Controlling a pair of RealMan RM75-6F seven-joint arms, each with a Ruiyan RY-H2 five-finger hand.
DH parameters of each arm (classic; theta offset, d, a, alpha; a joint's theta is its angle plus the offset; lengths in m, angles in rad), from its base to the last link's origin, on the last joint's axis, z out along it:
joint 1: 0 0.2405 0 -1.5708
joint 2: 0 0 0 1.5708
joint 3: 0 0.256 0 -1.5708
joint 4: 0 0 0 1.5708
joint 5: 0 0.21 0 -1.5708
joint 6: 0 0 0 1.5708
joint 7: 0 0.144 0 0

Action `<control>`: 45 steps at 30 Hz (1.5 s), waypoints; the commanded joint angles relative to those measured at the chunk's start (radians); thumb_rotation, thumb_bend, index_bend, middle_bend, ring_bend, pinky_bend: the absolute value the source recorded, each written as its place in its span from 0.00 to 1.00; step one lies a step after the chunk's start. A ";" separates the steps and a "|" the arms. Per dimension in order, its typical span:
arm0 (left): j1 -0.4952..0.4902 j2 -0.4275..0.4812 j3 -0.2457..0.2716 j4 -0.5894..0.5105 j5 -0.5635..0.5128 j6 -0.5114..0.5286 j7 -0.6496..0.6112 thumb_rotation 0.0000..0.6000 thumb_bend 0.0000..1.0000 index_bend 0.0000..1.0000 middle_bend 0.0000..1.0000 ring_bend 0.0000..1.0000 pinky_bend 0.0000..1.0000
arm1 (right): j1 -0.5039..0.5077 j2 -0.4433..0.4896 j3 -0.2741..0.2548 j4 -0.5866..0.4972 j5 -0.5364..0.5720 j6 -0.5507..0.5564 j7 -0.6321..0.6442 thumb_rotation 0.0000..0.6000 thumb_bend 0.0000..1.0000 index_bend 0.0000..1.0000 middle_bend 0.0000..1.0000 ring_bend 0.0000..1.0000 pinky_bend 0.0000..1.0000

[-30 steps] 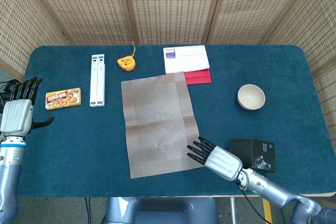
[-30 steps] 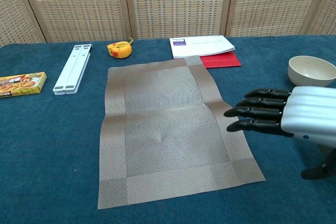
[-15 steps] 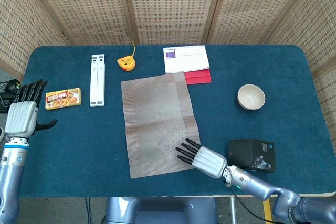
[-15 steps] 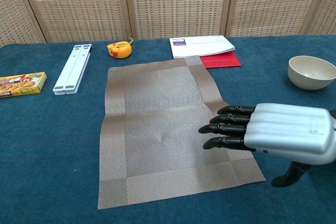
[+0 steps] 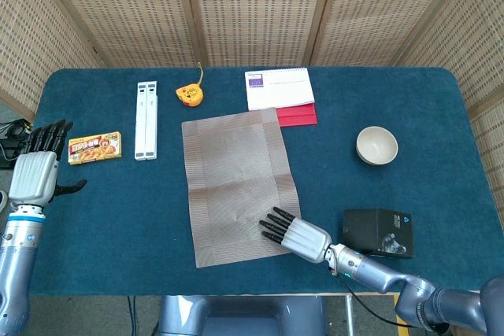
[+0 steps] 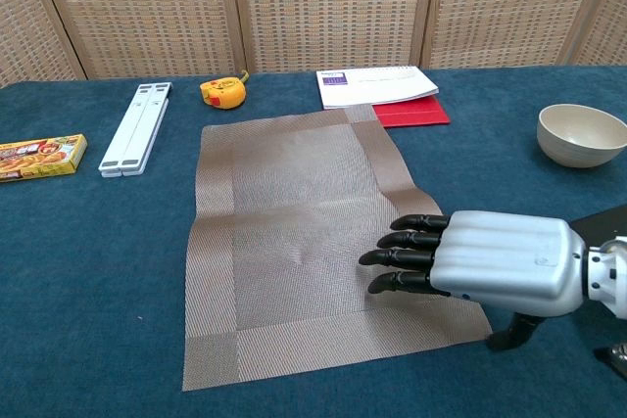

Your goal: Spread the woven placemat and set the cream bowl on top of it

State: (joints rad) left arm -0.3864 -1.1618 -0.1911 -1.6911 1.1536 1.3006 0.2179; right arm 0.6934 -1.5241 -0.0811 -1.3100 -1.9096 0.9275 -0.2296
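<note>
We see the right hand [image 6: 490,263] spread flat over the near right part of the one woven placemat [image 5: 238,182], which lies unfolded mid-table; it hides that corner and grips nothing. One cream bowl [image 5: 376,145] sits well right, off the mat. Only the head view shows the left hand [image 5: 33,175], fingers apart and holding nothing, and the black box [image 5: 379,231].

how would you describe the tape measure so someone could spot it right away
On the blue table, look along the far edge, left of the white notebook. Just right of the white folded stand sits the tape measure: small, rounded, yellow-orange, unlike its flat neighbours.
</note>
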 commanded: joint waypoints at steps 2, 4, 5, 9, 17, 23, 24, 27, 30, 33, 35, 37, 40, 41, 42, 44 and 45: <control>0.001 0.001 -0.001 -0.001 0.000 -0.001 -0.002 1.00 0.00 0.00 0.00 0.00 0.00 | 0.009 -0.011 0.001 0.008 0.013 0.003 0.003 1.00 0.00 0.15 0.00 0.00 0.00; 0.002 0.002 -0.001 -0.002 0.002 -0.003 -0.003 1.00 0.00 0.00 0.00 0.00 0.00 | 0.014 -0.013 0.000 0.011 0.018 0.003 0.000 1.00 0.00 0.15 0.00 0.00 0.00; 0.002 0.002 -0.001 -0.001 0.002 -0.004 -0.003 1.00 0.00 0.00 0.00 0.00 0.00 | 0.016 -0.013 -0.001 0.012 0.020 0.003 -0.002 1.00 0.00 0.15 0.00 0.00 0.00; 0.002 0.002 -0.001 -0.003 0.005 -0.008 -0.006 1.00 0.00 0.00 0.00 0.00 0.00 | 0.019 -0.013 -0.006 0.012 0.029 0.004 -0.007 1.00 0.00 0.15 0.00 0.00 0.00; 0.003 0.000 0.000 -0.004 0.011 -0.008 -0.003 1.00 0.00 0.00 0.00 0.00 0.00 | 0.027 -0.038 -0.005 0.045 0.043 0.027 -0.005 1.00 0.29 0.15 0.00 0.00 0.00; 0.004 0.001 0.000 -0.005 0.013 -0.010 -0.005 1.00 0.00 0.00 0.00 0.00 0.00 | 0.036 -0.051 0.002 0.079 0.042 0.072 0.034 1.00 0.51 0.16 0.00 0.00 0.00; 0.004 0.001 0.000 -0.005 0.013 -0.011 -0.005 1.00 0.00 0.00 0.00 0.00 0.00 | 0.037 -0.051 0.002 0.082 0.041 0.078 0.039 1.00 0.53 0.16 0.00 0.00 0.00; 0.004 -0.001 0.000 -0.005 0.015 -0.012 -0.003 1.00 0.00 0.00 0.00 0.00 0.00 | 0.040 -0.052 0.002 0.091 0.040 0.099 0.057 1.00 0.60 0.16 0.00 0.00 0.00; 0.004 -0.002 0.000 -0.005 0.016 -0.012 -0.001 1.00 0.00 0.00 0.00 0.00 0.00 | 0.043 -0.054 -0.002 0.099 0.037 0.111 0.066 1.00 0.65 0.18 0.00 0.00 0.00; 0.004 -0.003 0.000 -0.005 0.016 -0.013 0.000 1.00 0.00 0.00 0.00 0.00 0.00 | 0.045 -0.057 -0.006 0.109 0.031 0.127 0.076 1.00 0.71 0.26 0.00 0.00 0.00; 0.004 -0.003 0.000 -0.006 0.016 -0.013 0.000 1.00 0.00 0.00 0.00 0.00 0.00 | 0.045 -0.066 -0.011 0.127 0.017 0.156 0.091 1.00 0.76 0.37 0.00 0.00 0.00; 0.004 -0.002 0.000 -0.007 0.016 -0.014 -0.001 1.00 0.00 0.00 0.00 0.00 0.00 | 0.048 -0.075 -0.015 0.150 0.000 0.188 0.110 1.00 0.79 0.50 0.00 0.00 0.00; 0.004 -0.002 0.000 -0.008 0.017 -0.016 -0.002 1.00 0.00 0.00 0.00 0.00 0.00 | 0.050 -0.083 -0.026 0.175 -0.020 0.216 0.132 1.00 0.80 0.63 0.00 0.00 0.00; 0.005 -0.001 0.001 -0.007 0.018 -0.017 -0.003 1.00 0.00 0.00 0.00 0.00 0.00 | 0.051 -0.086 -0.032 0.187 -0.031 0.231 0.144 1.00 0.80 0.65 0.00 0.00 0.00; 0.004 -0.001 0.001 -0.007 0.018 -0.018 -0.004 1.00 0.00 0.00 0.00 0.00 0.00 | 0.053 -0.087 -0.041 0.200 -0.048 0.252 0.150 1.00 0.80 0.65 0.00 0.00 0.00; 0.004 -0.001 0.001 -0.007 0.018 -0.019 -0.004 1.00 0.00 0.00 0.00 0.00 0.00 | 0.054 -0.088 -0.051 0.215 -0.068 0.277 0.158 1.00 0.79 0.65 0.00 0.00 0.00; 0.005 -0.001 0.001 -0.007 0.018 -0.019 -0.004 1.00 0.00 0.00 0.00 0.00 0.00 | 0.054 -0.087 -0.059 0.223 -0.080 0.292 0.164 1.00 0.79 0.65 0.00 0.00 0.00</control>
State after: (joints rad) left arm -0.3819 -1.1629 -0.1903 -1.6984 1.1720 1.2819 0.2139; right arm 0.7455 -1.6093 -0.1260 -1.1034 -1.9688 1.1961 -0.0776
